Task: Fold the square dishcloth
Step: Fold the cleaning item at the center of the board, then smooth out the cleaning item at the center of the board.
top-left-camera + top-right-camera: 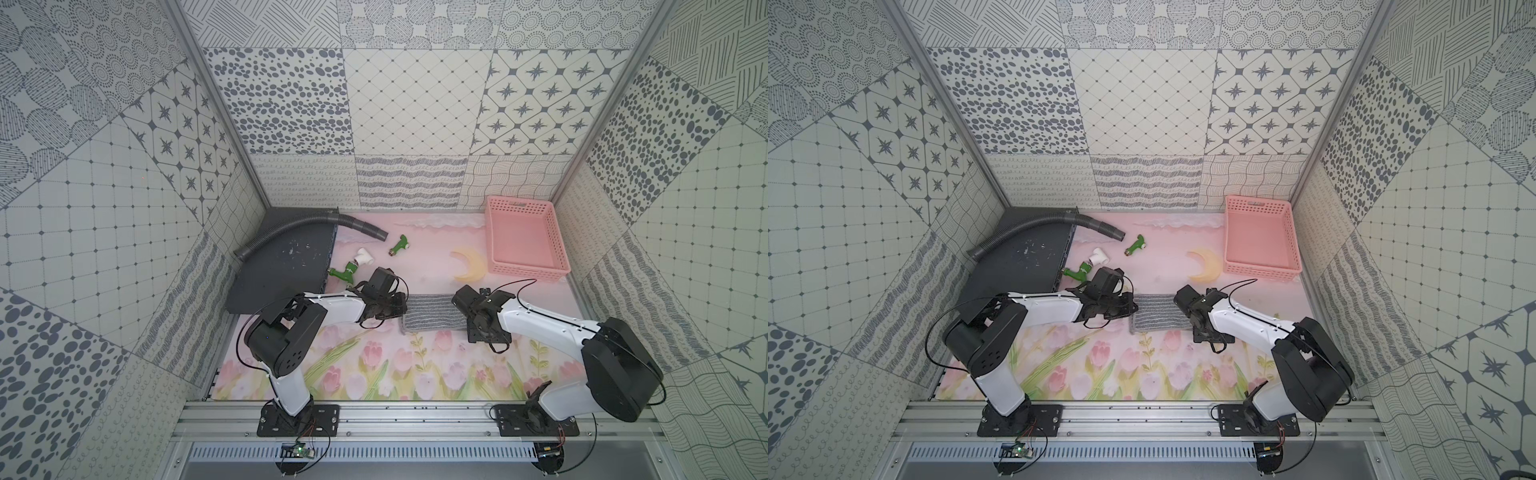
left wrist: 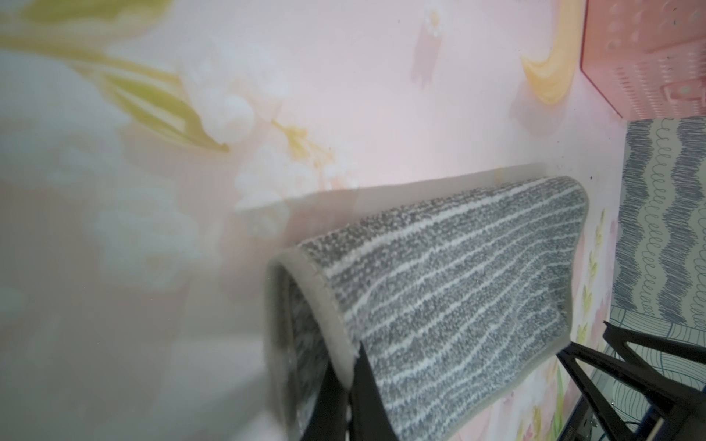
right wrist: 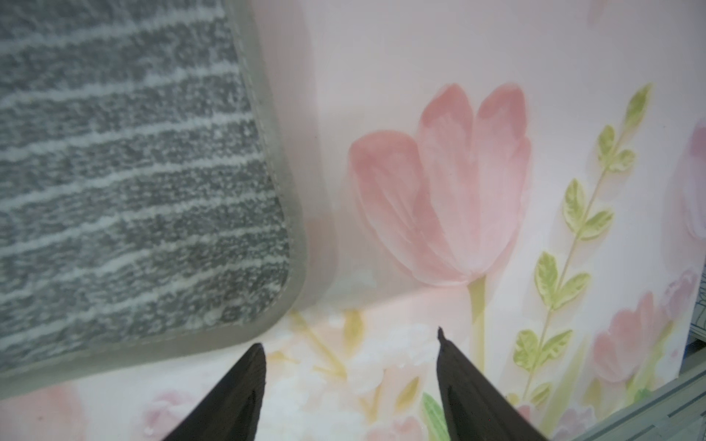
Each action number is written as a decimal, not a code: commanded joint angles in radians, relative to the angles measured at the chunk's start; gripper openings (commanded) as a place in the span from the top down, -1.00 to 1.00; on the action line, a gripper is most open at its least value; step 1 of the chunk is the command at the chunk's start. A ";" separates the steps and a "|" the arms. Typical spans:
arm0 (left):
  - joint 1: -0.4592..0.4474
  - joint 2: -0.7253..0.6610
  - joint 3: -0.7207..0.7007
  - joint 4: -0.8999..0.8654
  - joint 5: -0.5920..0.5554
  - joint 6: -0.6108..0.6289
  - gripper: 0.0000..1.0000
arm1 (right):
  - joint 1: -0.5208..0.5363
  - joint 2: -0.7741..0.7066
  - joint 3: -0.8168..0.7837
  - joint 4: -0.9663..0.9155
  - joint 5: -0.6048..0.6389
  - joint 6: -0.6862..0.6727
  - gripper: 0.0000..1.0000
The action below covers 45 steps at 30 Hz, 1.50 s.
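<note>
The square dishcloth (image 1: pixel 434 313) (image 1: pixel 1156 313), grey with thin wavy white stripes, lies doubled over on the flowered table mat between my two arms. My left gripper (image 1: pixel 400 310) (image 2: pixel 353 361) is at its left edge, shut on the pale hem of the upper layer, which arches up off the layer below in the left wrist view. My right gripper (image 1: pixel 471 321) (image 3: pixel 349 338) stands open just off the dishcloth's (image 3: pixel 126 179) near right corner, with only mat between its fingers. The left wrist view also shows the right gripper's black fingers (image 2: pixel 611 366) past the dishcloth's (image 2: pixel 450 290) far edge.
A pink plastic basket (image 1: pixel 521 272) stands at the back right, with a yellow crescent (image 1: pixel 469 266) beside it. Behind my left arm lie two green tap fittings (image 1: pixel 343 272) (image 1: pixel 400 244), a white pipe elbow (image 1: pixel 365 257), a grey corrugated hose (image 1: pixel 299 232) and a dark board (image 1: pixel 282 270).
</note>
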 commanded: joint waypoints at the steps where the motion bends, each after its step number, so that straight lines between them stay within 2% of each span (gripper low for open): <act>1: 0.010 -0.031 -0.005 0.018 0.011 0.023 0.71 | -0.006 -0.068 0.010 -0.003 -0.005 -0.004 -0.42; 5: 0.010 -0.095 -0.019 0.001 -0.006 0.015 0.48 | -0.012 -0.146 0.029 -0.018 -0.025 -0.017 -0.37; 9: 0.010 -0.159 -0.036 -0.035 -0.047 0.009 0.31 | -0.023 -0.200 0.048 -0.012 -0.051 -0.017 -0.21; 18: 0.006 -0.273 -0.090 -0.084 -0.151 -0.016 0.29 | -0.054 -0.258 0.009 0.159 -0.173 0.009 0.32; 26: -0.023 -0.319 -0.077 -0.124 -0.195 0.017 0.29 | -0.174 -0.307 -0.154 0.387 -0.364 0.067 0.67; 31: -0.095 -0.289 -0.040 -0.112 -0.193 0.032 0.29 | -0.224 -0.300 -0.238 0.518 -0.451 0.102 0.70; 37: -0.161 -0.179 0.016 -0.094 -0.154 0.047 0.29 | -0.238 -0.232 -0.271 0.619 -0.491 0.121 0.73; 42: -0.161 -0.103 0.016 -0.077 -0.141 0.040 0.32 | -0.246 -0.180 -0.304 0.670 -0.492 0.136 0.77; 45: -0.127 -0.069 -0.011 -0.061 -0.123 0.008 0.36 | -0.259 -0.164 -0.328 0.688 -0.489 0.143 0.77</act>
